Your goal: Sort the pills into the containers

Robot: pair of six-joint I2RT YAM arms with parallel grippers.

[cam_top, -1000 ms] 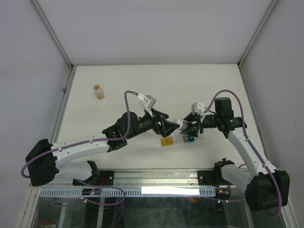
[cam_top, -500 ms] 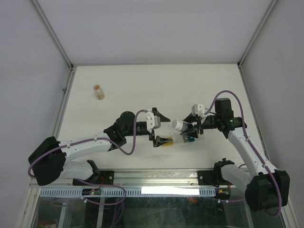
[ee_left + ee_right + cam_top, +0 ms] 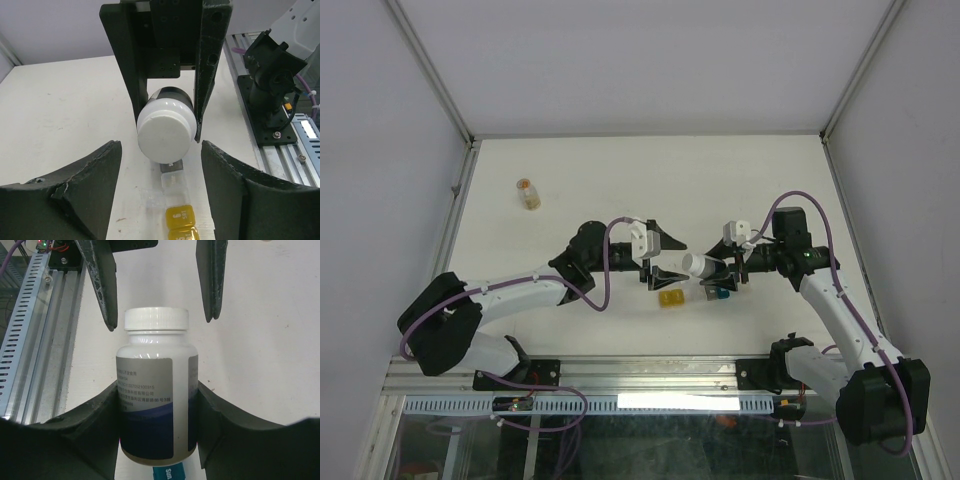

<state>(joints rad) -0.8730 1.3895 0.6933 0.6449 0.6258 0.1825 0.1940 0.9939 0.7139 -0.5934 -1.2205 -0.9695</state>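
A white-capped bottle (image 3: 156, 400) with a dark blue label lies sideways in my right gripper (image 3: 157, 390), which is shut on its body. My left gripper (image 3: 161, 145) faces the white cap (image 3: 165, 131). Its jaws stand either side of the cap without touching, so it is open. In the top view the two grippers meet over the table, left gripper (image 3: 668, 270) against right gripper (image 3: 718, 272). The containers (image 3: 181, 200) lie on the table under the bottle, with yellow compartments (image 3: 670, 297) at one end and a teal one (image 3: 720, 293) at the other. No pills show.
A small orange-topped vial (image 3: 527, 193) stands alone at the far left of the white table (image 3: 620, 180). A metal rail (image 3: 300, 135) and the arm bases run along the near edge. Grey walls close in the table on three sides.
My left gripper dipped toward the yellow compartments, then came back up level with the bottle cap, and its jaws narrowed around it. My right gripper kept hold of the bottle.
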